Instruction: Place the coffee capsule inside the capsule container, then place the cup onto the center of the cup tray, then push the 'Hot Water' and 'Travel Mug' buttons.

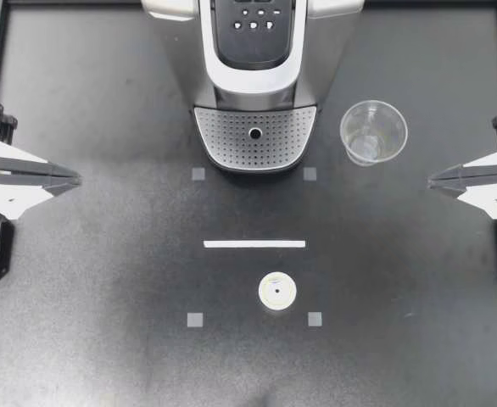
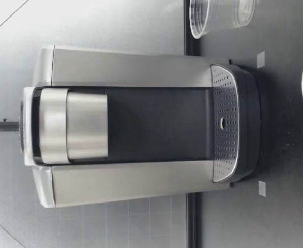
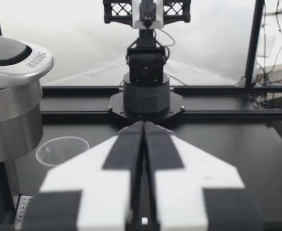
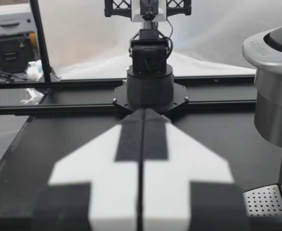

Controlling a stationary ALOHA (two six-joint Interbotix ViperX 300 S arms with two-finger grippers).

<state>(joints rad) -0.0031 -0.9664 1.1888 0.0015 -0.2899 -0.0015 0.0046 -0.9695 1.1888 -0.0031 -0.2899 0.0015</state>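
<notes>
Left gripper [image 1: 75, 179] and right gripper [image 1: 432, 180] are both pinched closed, holding nothing. Round white capsule [image 1: 277, 290] lies on the table [image 1: 104, 280]; clear cup [image 1: 373, 131] stands empty.

Inventory, counted: one black table [image 1: 104, 297]; one coffee machine [image 1: 255, 51], fitted with one perforated cup tray [image 1: 223, 136]; one clear plastic cup [image 1: 373, 132]; one coffee capsule [image 1: 277, 291]; one white tape strip [image 1: 254, 244]; four small grey square markers [image 1: 198, 174]; two grippers, namely one left gripper [image 1: 75, 180] and one right gripper [image 1: 432, 181].
</notes>
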